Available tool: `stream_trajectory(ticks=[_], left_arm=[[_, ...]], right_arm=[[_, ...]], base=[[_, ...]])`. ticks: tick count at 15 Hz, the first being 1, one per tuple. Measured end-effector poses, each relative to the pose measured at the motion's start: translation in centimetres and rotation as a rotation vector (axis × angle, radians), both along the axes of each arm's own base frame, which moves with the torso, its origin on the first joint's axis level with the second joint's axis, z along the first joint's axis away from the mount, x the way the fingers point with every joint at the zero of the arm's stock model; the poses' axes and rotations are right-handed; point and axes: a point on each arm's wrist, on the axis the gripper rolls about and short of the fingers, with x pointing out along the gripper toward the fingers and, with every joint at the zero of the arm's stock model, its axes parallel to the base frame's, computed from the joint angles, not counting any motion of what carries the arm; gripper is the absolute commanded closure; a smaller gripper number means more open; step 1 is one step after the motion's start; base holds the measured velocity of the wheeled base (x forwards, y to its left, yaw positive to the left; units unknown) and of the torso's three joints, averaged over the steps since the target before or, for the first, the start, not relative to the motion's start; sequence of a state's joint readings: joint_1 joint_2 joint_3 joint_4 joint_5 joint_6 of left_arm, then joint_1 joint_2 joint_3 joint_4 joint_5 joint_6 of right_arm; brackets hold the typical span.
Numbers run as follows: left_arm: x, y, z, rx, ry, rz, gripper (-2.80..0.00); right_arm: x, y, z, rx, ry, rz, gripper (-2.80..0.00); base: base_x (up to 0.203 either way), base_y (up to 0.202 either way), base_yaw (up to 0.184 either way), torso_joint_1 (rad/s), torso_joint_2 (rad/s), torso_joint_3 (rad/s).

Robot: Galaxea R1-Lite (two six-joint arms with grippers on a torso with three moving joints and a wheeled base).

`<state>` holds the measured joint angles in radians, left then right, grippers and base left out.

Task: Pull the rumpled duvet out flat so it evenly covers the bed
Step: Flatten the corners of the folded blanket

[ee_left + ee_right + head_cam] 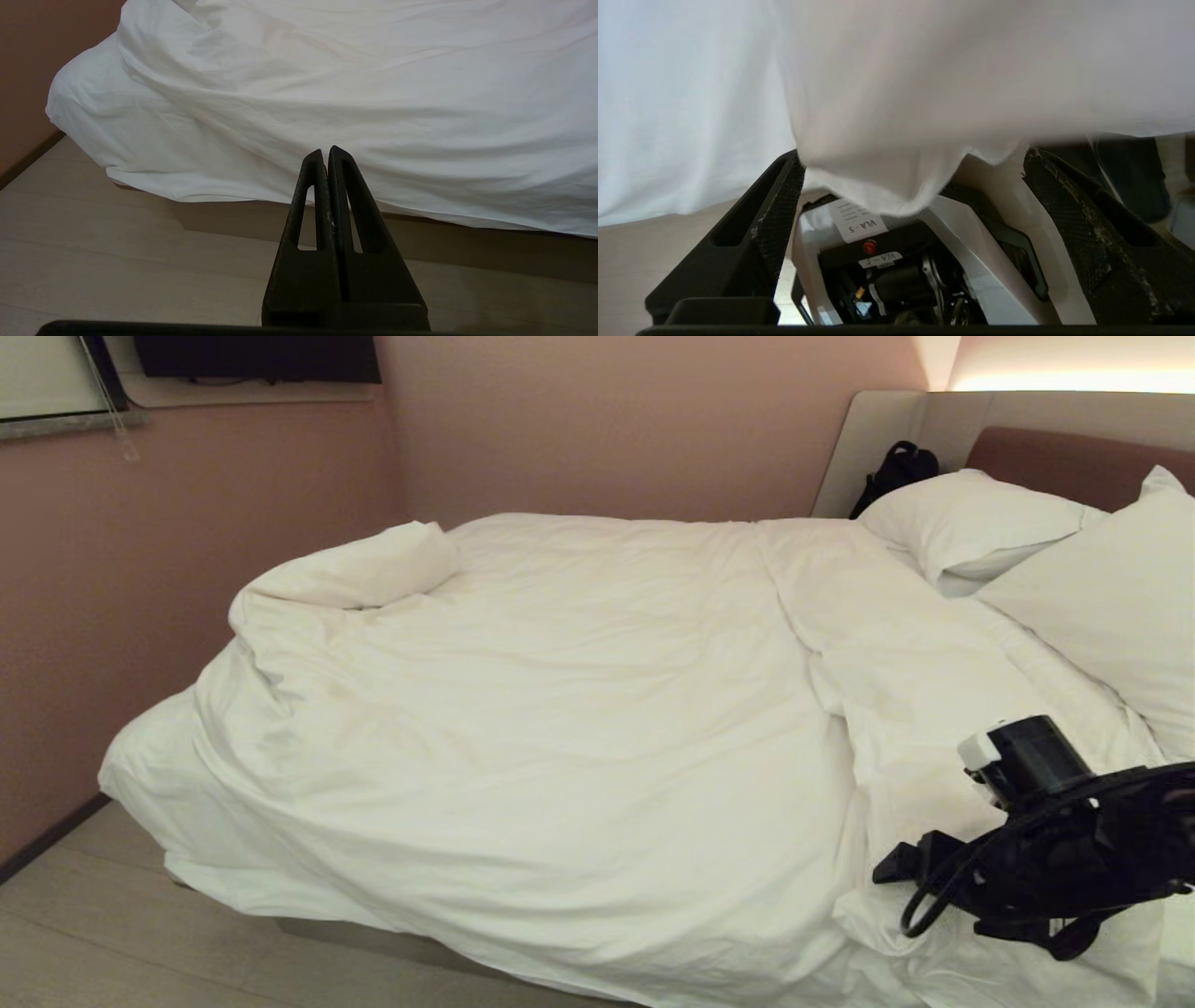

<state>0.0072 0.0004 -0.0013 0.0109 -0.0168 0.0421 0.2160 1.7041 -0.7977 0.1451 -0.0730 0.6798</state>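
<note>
The duvet [560,728] lay bunched across the bed [289,224], one corner rolled back near the far wall and a thick fold heaped along the pillow [971,518] side, its near edge spilling over the base towards the floor [112,933]. The right pincer [910,186] hung at that near edge with its fingers [775,219] spread wide, a drooping lip of white cloth sagging between them but not yet pinched. The left pincer [326,156] sat low beside the bed, pressed together and empty, with the duvet's hem just ahead of it. The quilt looked soft, puffy and light but bulky, so it would likely slump and drag; a firm pinch on the doubled hem or a corner seemed best.
</note>
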Motion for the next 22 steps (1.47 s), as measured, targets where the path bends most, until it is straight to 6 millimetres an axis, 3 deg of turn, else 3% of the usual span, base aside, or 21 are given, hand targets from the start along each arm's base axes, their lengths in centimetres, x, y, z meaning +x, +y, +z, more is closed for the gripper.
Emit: stream_trajectory(ticks=[5, 13, 14, 22], left_arm=[[0.0, 0.0, 0.0, 0.001, 0.000, 0.000, 0.00], [0.0, 0.0, 0.0, 0.001, 0.000, 0.000, 0.00], [0.0, 0.0, 0.0, 0.001, 0.000, 0.000, 0.00], [0.0, 0.0, 0.0, 0.001, 0.000, 0.000, 0.00]], right_arm=[[1.8, 0.7, -3.1, -0.015, 0.051, 0.012, -2.80], [3.2, 1.0, -5.3, -0.046, 0.045, -0.007, -2.80], [3.2, 1.0, -5.4, -0.050, 0.048, -0.009, 0.00], [2.8, 0.8, -4.7, -0.047, 0.035, -0.014, 0.00]], base=[[0.000, 0.000, 0.000, 0.000, 0.00, 0.000], [0.000, 0.000, 0.000, 0.000, 0.00, 0.000], [0.000, 0.000, 0.000, 0.000, 0.00, 0.000], [0.000, 0.000, 0.000, 0.000, 0.00, 0.000]])
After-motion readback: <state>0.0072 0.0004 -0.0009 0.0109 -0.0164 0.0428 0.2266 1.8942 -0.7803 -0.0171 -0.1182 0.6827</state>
